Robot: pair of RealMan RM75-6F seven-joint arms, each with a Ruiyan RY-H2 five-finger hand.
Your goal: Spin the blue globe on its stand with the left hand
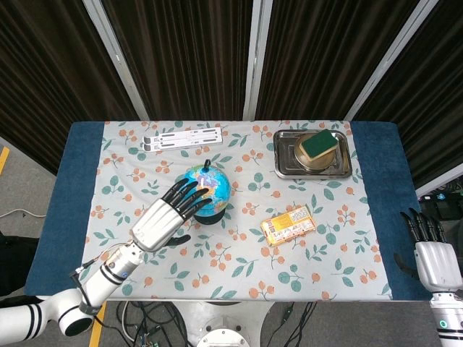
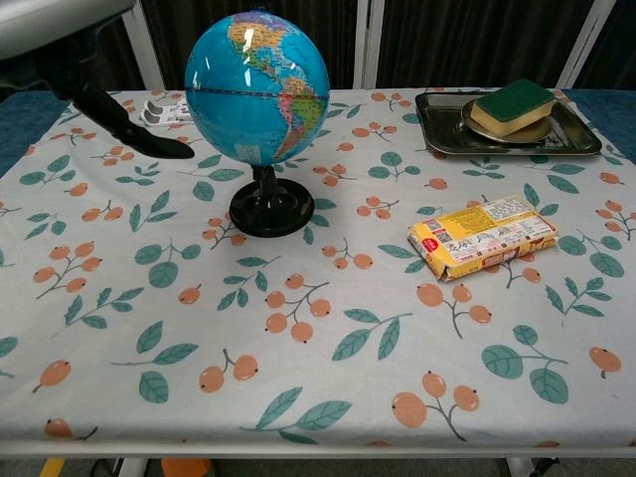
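The blue globe (image 1: 210,185) stands upright on its black stand (image 1: 210,215) near the middle of the floral tablecloth; in the chest view the globe (image 2: 256,87) sits over its round base (image 2: 265,212). My left hand (image 1: 165,219) reaches in from the lower left with its fingers spread. In the head view its black fingertips (image 1: 192,192) lie over the globe's left front side, but I cannot tell whether they touch it. The chest view shows only the left hand (image 2: 99,94) at the top left, its thumb pointing toward the globe. My right hand (image 1: 432,253) hangs open beyond the table's right front corner.
A metal tray (image 1: 283,165) at the back right holds a bowl with a green sponge (image 1: 319,144). A yellow snack packet (image 1: 288,224) lies right of the globe. White folded bars (image 1: 182,139) lie at the back left.
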